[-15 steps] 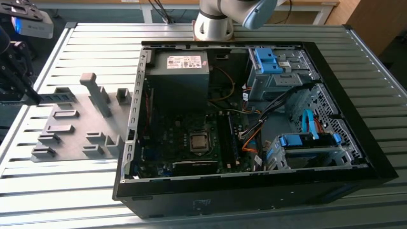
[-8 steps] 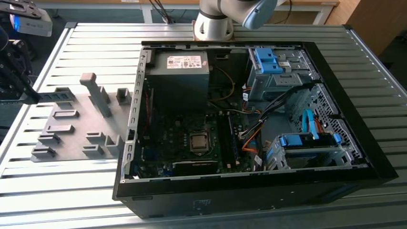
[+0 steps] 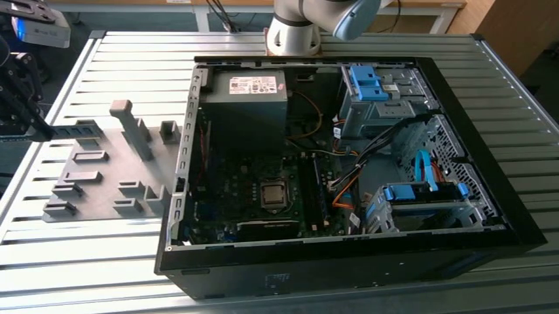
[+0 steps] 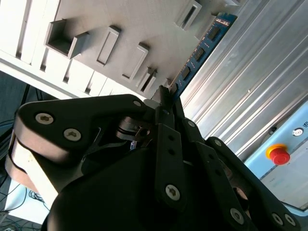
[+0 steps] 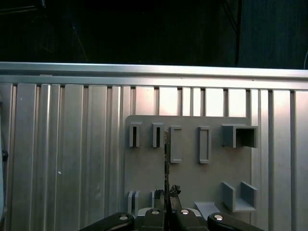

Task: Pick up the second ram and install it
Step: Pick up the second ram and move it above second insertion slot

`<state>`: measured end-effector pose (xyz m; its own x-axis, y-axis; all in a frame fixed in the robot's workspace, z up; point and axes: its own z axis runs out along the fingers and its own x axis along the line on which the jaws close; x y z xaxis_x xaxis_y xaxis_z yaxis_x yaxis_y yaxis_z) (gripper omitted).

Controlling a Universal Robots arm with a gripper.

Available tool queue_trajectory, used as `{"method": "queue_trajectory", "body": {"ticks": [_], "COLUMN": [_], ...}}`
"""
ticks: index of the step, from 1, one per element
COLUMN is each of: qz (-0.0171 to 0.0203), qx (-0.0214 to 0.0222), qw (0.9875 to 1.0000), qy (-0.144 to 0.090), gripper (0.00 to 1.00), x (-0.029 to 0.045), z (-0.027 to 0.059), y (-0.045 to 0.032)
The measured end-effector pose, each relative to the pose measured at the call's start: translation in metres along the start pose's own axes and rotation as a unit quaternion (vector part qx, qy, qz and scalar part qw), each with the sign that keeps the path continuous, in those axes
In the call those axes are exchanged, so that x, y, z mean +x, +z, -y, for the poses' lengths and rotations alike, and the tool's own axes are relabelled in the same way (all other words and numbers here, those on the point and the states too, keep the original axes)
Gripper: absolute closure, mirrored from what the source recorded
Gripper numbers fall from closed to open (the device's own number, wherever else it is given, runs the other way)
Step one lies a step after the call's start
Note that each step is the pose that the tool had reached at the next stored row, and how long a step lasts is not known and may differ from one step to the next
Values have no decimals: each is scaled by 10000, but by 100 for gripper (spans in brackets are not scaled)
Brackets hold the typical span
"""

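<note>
Claw (image 4: 166,95) pinching the second ram (image 4: 198,54) over the grey fixture plate (image 5: 144,168)
I'd guess it's light, stiff and fragile, so I'd hold the board edges, never the chips.

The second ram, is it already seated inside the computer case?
No, the second wrist view shows the second ram clamped in the gripper, near the grey fixture plate.

Robotics lab or assembly test cell. Open desktop computer case (image 3: 349,271) lies on a ribbed aluminium table (image 3: 78,275). Robot arm base (image 3: 292,36) stands just behind the case. Grey fixture plate (image 3: 105,176) sits beside the case, on the exterior view's left. Red emergency-stop button (image 4: 279,155) shows in the second wrist view.
</note>
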<state>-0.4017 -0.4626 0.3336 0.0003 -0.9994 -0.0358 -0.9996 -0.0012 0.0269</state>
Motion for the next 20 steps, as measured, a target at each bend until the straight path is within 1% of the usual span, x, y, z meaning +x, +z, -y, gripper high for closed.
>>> {"method": "queue_trajectory", "body": {"ticks": [20], "qz": [1], "qx": [0], "qw": [10000], "qy": [0], "gripper": [86], "x": [-2], "z": [-1], "y": [-52]}}
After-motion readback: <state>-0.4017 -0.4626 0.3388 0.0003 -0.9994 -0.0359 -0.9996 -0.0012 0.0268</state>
